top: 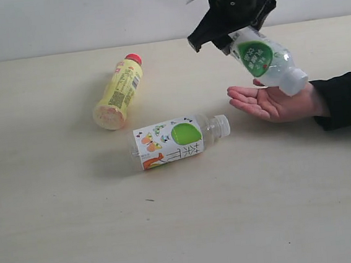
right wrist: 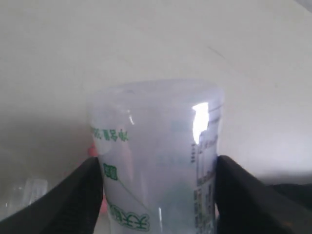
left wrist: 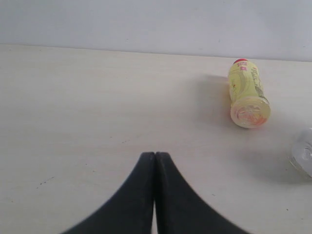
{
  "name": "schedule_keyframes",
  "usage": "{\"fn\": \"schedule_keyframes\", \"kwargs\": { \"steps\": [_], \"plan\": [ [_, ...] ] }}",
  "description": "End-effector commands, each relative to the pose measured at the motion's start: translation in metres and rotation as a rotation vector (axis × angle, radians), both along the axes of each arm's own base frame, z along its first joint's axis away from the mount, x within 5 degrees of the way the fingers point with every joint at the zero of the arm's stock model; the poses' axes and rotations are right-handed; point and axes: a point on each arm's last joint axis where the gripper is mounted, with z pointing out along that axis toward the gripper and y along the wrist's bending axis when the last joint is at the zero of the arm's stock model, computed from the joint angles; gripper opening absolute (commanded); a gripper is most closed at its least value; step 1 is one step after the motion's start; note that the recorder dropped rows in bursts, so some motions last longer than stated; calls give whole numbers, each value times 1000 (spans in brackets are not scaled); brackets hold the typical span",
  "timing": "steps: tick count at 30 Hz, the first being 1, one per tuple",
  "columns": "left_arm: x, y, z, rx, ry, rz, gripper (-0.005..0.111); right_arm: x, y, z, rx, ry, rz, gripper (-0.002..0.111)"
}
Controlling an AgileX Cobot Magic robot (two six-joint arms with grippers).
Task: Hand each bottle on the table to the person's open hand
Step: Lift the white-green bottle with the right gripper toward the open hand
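My right gripper [top: 236,38] is shut on the base of the clear bottle with the green-white label [top: 267,60], held tilted, cap down, just above the person's open hand [top: 272,102]. In the right wrist view that bottle [right wrist: 156,136] fills the gap of the gripper [right wrist: 158,165]. The yellow bottle with a red cap [top: 119,90] lies at the back left of the table [top: 59,211]. The fruit-picture bottle [top: 179,140] lies on its side in the middle. My left gripper [left wrist: 155,156] is shut and empty, high over bare table, with the yellow bottle [left wrist: 247,92] ahead of it. The red-label bottle is out of view.
The person's dark sleeve [top: 346,97] comes in from the right edge, and the palm faces up. A pale wall [top: 59,18] runs behind the table's far edge. A clear bottle's end [left wrist: 304,153] shows at the edge of the left wrist view.
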Motion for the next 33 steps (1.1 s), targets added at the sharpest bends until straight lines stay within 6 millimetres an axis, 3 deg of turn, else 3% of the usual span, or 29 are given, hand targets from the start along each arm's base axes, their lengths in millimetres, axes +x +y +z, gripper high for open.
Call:
{"fn": "schedule_keyframes", "kwargs": {
  "steps": [1,7,16,25,33],
  "plan": [
    [0,0,-1,0,-7,-6,2,-4,-10,5,6,49,-73,0],
    [0,0,-1,0,-7,-6,2,10,-51,-1,215,154,-257,0],
    [0,0,-1,0,-7,-6,2,14,-54,-9,188,145,-297,0],
    [0,0,-1,0,-7,-6,2,22,-52,-44,138,205,-325,0],
    [0,0,-1,0,-7,-6,2,24,-52,-45,143,189,-328,0]
  ]
}}
